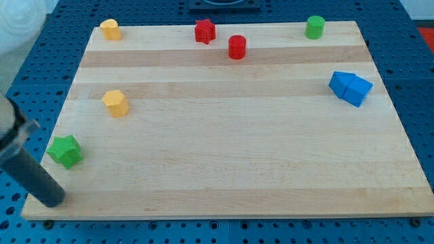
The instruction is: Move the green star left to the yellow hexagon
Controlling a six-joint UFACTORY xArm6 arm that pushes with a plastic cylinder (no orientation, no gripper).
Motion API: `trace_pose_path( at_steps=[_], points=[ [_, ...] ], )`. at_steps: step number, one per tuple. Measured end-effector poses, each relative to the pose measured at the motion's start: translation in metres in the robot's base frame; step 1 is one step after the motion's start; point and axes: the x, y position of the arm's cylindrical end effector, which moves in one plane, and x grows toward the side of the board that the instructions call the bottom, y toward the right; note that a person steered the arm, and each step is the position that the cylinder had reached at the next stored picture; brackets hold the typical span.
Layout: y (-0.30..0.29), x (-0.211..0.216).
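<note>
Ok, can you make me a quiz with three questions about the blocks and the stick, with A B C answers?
1. Where is the green star?
A. the view's left edge
B. the view's top right
C. the board's middle

2. How many red blocks are there?
A. one
B. two
C. four

3. Is my tip touching the green star?
A. yes, pressing it
B. no, apart below it
C. it sits on top

Answers: 1 A, it sits by the left edge. 2 B, a red star and a red cylinder. 3 B, board shows between them.
</note>
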Motion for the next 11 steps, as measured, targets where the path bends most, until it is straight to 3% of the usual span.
trace_pose_path(
  at_steps=[4,6,8,11],
  points=[
    [-0.012,-0.123],
    [-0.024,-0.096],
    [-0.055,-0.102],
    [-0.052,-0.17]
  ],
)
